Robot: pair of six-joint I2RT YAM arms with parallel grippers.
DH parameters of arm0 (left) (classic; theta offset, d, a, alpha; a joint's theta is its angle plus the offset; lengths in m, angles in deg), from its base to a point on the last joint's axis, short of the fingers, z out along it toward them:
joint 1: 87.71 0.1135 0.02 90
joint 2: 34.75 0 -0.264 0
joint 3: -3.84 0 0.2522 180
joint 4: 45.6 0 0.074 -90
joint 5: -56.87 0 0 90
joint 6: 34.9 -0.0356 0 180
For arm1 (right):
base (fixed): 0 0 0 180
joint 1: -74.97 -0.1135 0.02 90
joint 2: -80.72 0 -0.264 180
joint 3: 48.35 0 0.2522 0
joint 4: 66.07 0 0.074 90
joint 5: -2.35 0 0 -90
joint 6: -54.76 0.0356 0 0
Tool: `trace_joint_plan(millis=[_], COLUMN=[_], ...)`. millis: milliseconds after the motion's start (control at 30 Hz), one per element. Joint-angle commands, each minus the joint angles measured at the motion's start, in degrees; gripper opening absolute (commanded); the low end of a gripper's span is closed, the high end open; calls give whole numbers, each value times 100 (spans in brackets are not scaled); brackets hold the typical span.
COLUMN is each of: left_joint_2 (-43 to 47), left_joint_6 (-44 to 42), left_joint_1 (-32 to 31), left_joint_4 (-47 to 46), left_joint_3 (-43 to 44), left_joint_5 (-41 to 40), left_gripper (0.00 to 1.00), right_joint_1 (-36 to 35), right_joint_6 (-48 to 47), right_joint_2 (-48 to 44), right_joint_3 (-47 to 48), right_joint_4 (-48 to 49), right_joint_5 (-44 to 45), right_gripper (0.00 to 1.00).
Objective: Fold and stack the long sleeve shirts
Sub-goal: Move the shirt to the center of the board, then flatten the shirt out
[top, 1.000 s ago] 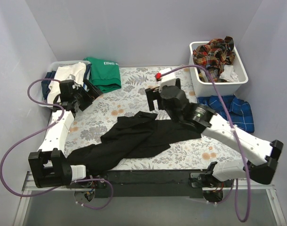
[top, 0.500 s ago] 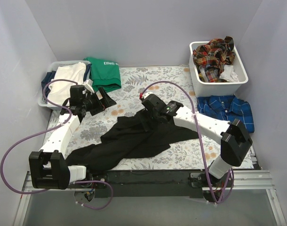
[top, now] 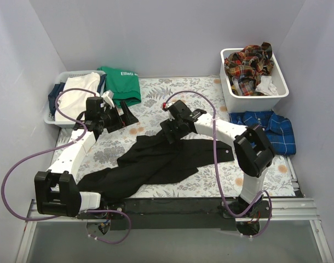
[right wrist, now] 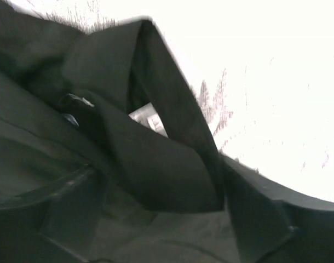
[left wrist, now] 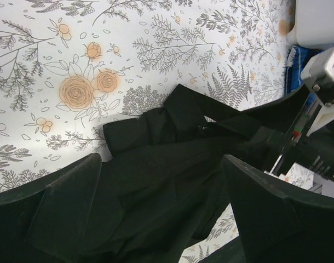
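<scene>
A large black long sleeve shirt lies crumpled across the middle of the floral cloth. My right gripper is low over its upper edge. In the right wrist view a folded black collar flap sits between the wide-apart fingers of that gripper, and nothing is pinched. My left gripper hangs open above the cloth, up and left of the shirt. Its wrist view looks down on the black shirt between the spread fingers. A blue plaid shirt lies at the right. Red-orange plaid shirts fill a white bin.
The white bin stands at the back right. A folded green top with white lettering lies at the back left, beside a basket holding white and dark cloth. Purple cables loop off both arms. The right arm shows in the left wrist view.
My right arm has come almost straight down onto the black shirt's upper edge. My left gripper has moved right, towards the shirt. Both stay open.
</scene>
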Motion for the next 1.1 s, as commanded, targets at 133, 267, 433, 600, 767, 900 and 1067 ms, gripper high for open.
trace_joint_plan(millis=[133,267,433,600,767,900,1067], left_joint_2=[-42,-147,-218,-34,247,353,538], left_joint_6=[-77,-42,-183,-612,-1035,-1158,-1202], left_joint_1=[-13,-13,-13,-337,-1041,-1357,-1771], left_joint_4=[132,88,132,97,202,44,-237], left_joint_3=[326,432,511,581,801,907,837], left_joint_5=[-228,-132,-88,45,-421,-360,-491], left_gripper=[98,98,98,93,92,91,89], right_joint_1=[188,180,180,197,241,241,250], right_joint_6=[-378,-378,-317,-255,-430,-396,-326], right_joint_2=[364,426,189,-259,-357,-260,-268], right_joint_3=[969,1189,1364,1698,2662,3297,3536], right_joint_4=[626,617,608,468,38,-271,-280], right_joint_5=[-1051,-1176,-930,-666,-726,-903,-1140], right_gripper=[33,1,1,1,1,1,1])
